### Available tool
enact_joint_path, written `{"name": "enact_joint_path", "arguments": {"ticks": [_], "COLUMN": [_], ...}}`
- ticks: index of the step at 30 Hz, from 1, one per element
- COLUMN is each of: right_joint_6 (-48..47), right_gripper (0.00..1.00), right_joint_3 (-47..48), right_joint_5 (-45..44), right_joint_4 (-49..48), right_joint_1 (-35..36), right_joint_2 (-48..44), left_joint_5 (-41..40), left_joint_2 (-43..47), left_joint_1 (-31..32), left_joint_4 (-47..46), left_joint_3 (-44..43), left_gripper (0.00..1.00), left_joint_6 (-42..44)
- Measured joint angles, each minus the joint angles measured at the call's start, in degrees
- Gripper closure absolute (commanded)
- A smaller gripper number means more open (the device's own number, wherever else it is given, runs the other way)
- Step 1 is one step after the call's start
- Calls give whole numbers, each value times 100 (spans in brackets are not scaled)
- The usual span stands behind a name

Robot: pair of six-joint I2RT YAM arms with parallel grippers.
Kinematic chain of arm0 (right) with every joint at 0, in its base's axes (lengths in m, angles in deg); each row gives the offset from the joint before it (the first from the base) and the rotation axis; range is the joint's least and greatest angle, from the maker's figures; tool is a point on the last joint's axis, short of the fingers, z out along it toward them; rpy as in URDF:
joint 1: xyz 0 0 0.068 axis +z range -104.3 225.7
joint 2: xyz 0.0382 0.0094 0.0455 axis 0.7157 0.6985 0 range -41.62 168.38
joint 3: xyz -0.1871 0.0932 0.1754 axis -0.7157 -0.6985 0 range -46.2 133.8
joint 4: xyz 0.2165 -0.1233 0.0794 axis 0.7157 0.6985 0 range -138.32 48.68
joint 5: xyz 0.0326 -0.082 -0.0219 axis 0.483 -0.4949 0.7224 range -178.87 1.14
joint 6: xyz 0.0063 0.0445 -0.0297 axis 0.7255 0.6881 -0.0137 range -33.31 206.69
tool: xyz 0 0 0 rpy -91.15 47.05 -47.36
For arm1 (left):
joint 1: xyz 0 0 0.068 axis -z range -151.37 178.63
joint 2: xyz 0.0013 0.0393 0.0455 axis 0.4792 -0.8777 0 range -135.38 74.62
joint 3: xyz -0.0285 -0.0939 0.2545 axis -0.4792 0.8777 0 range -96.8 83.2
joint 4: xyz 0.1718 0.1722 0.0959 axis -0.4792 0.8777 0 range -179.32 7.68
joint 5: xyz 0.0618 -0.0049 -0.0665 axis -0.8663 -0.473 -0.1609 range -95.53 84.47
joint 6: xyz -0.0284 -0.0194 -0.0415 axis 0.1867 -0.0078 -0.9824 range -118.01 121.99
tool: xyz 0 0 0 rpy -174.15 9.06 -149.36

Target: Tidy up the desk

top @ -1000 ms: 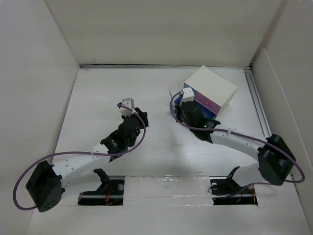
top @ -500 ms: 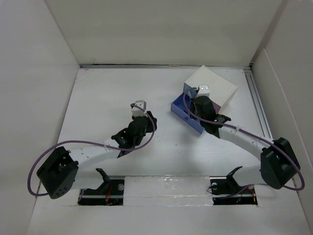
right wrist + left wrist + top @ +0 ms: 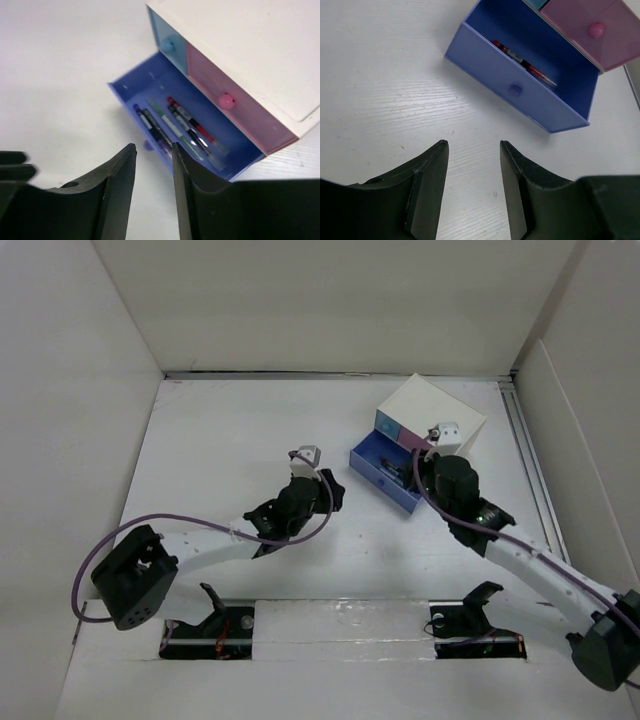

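Note:
The desk (image 3: 220,440) is a white tabletop walled by white panels. At its back right stands a small white box (image 3: 432,415) with a pink drawer (image 3: 225,102) and a light blue drawer (image 3: 167,42), both closed. Its blue drawer (image 3: 383,473) is pulled out, with several pens (image 3: 175,125) lying inside. My right gripper (image 3: 153,146) hangs open and empty above the drawer's front edge (image 3: 412,475). My left gripper (image 3: 472,143) is open and empty over bare tabletop, just left of the drawer (image 3: 520,95), and it shows from above too (image 3: 338,496).
A white side panel (image 3: 560,430) rises close to the right of the box, and a metal rail (image 3: 527,455) runs along the desk's right edge. Purple cables (image 3: 100,560) loop off both arms. The arm bases (image 3: 210,625) sit at the near edge.
The right gripper has opened and drawn back to the right from the blue drawer. The left arm has reached to the right towards the drawer, its jaws wider apart.

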Motion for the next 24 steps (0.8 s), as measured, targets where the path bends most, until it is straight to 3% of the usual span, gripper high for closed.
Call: {"name": "enact_joint_path", "arguments": {"ticks": [2, 3, 4, 5, 11, 13, 15, 17, 18, 21, 23, 24], "right_joint_6": [-22, -33, -39, -39, -46, -87, -125, -125, -125, -109, -101, -103], "right_gripper": [73, 88, 97, 100, 100, 91, 90, 90, 88, 77, 73, 71], "right_joint_3": [-140, -197, -256, -297, -413, -446, -450, -450, -455, -457, -461, -461], "right_joint_5": [155, 243, 321, 400, 822, 896, 914, 922, 929, 955, 960, 962], "right_joint_4": [-33, -52, -57, -61, -50, -70, -66, -24, -2, 146, 249, 291], "right_joint_1": [83, 118, 155, 184, 245, 256, 256, 256, 256, 256, 256, 256], "right_joint_2": [-498, -769, -1040, -1314, -2732, -3093, -3246, -3233, -3200, -3069, -3027, -3025], "left_joint_5": [-2, -22, -68, -146, -540, -595, -656, -664, -658, -577, -501, -439], "left_joint_2": [0, 2, 7, 15, 433, 573, 538, 256, 35, -645, -1093, -1298], "left_joint_1": [116, 190, 286, 400, 890, 887, 885, 887, 887, 885, 887, 883], "left_joint_4": [-37, -44, -52, -59, -223, -455, -588, -549, -516, -402, -304, -251], "left_joint_3": [-9, -17, -33, -52, -105, -105, -153, -369, -509, -920, -1152, -1250], "left_gripper": [57, 55, 55, 54, 46, 45, 47, 54, 66, 85, 89, 96], "left_joint_6": [7, 31, 72, 120, 459, 507, 496, 433, 400, 262, 184, 166]}}
